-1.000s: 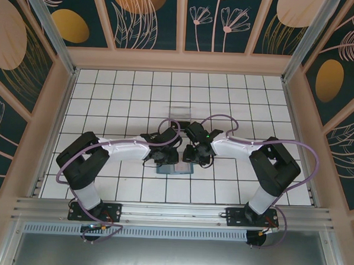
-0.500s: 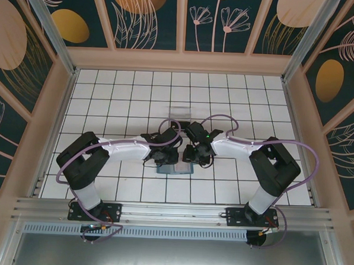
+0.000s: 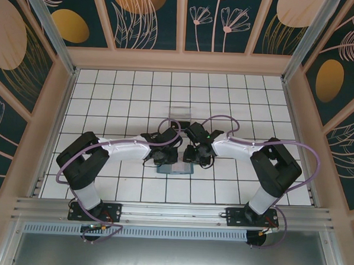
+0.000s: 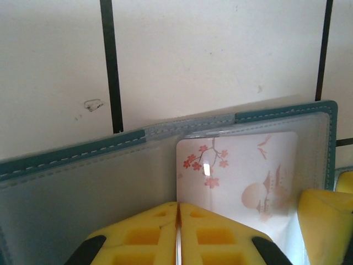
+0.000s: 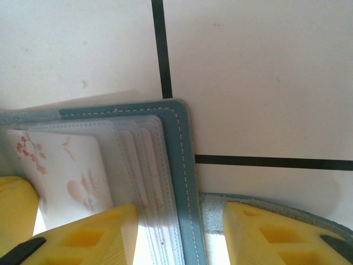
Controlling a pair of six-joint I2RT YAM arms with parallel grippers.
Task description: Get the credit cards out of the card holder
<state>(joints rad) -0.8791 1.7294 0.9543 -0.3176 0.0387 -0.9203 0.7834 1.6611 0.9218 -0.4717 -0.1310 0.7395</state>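
Observation:
The teal card holder lies open on the tiles between my two grippers. In the left wrist view, a pale credit card printed with pink blossoms sits in the holder's right half, under clear sleeves. My left gripper is shut beside the card's left edge, with a thin pale sliver like a sleeve edge pinched between its pads. My right gripper is open and straddles the holder's right border, one finger over the sleeves and one outside. The pale card shows there too. The dark card is hidden.
A clear plastic box stands on the tiles just behind the grippers. The right gripper's yellow finger sits close beside the left gripper. Wooden-framed walls enclose the tiled floor on three sides.
The left gripper's jaws have closed together over the holder. Both arms have hardly shifted, and the holder lies where it did.

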